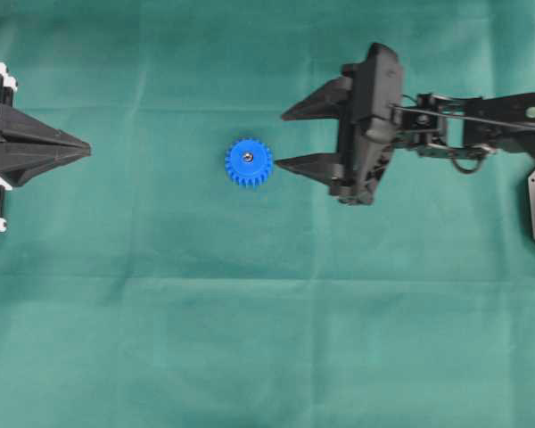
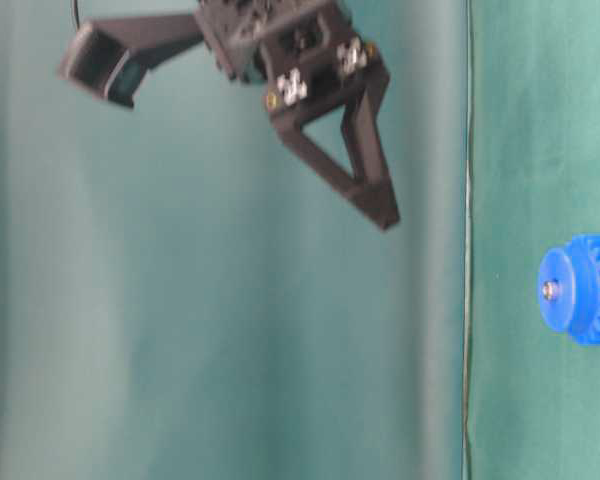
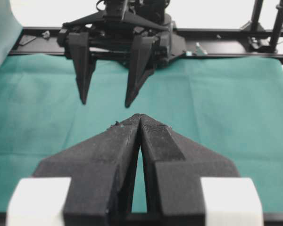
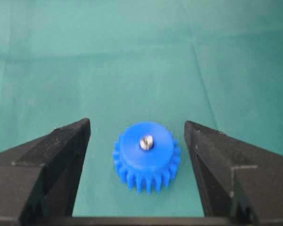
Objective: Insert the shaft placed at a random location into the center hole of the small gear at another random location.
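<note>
We see the tiny silvery metal shaft seated in the center hole of the bright blue plastic toothed gear, so our right gripper hangs wide, empty; the left gripper rests closed.

The small gear runs off the table-level frame's right edge; the right gripper shows blurred.

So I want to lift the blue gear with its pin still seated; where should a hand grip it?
Grip the small gear across its toothed rim, coming straight down. It lies flat on the cloth, and the shaft stands in the hub, so opposite teeth are probably the safest hold. The open right hand doesn't straddle it yet.
</note>
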You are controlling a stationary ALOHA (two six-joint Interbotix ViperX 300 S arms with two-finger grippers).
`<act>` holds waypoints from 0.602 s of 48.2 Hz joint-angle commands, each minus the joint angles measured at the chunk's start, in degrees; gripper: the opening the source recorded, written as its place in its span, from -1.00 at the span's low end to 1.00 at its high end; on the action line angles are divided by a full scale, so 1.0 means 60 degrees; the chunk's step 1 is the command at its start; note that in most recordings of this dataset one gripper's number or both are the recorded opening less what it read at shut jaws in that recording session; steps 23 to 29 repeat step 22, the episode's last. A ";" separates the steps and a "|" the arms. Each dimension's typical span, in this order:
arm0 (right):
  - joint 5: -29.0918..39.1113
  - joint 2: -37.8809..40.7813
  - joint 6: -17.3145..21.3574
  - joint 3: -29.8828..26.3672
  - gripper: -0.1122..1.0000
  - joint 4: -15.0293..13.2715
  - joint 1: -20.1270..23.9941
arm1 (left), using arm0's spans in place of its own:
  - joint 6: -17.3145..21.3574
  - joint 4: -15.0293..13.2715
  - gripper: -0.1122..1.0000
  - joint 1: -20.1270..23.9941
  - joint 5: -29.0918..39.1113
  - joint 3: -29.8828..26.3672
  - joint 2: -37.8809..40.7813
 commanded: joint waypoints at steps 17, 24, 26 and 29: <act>0.0264 -0.1567 0.0132 0.1245 0.63 0.0044 0.0015 | -0.0029 0.0015 -0.79 0.0015 -0.0015 -0.0176 0.0073; 0.0454 -0.1699 0.0161 0.1362 0.63 0.0015 0.0015 | -0.0029 0.0015 -0.79 0.0015 -0.0015 -0.0176 0.0073; 0.0454 -0.1699 0.0161 0.1362 0.63 0.0015 0.0015 | -0.0029 0.0015 -0.79 0.0015 -0.0015 -0.0176 0.0073; 0.0454 -0.1699 0.0161 0.1362 0.63 0.0015 0.0015 | -0.0029 0.0015 -0.79 0.0015 -0.0015 -0.0176 0.0073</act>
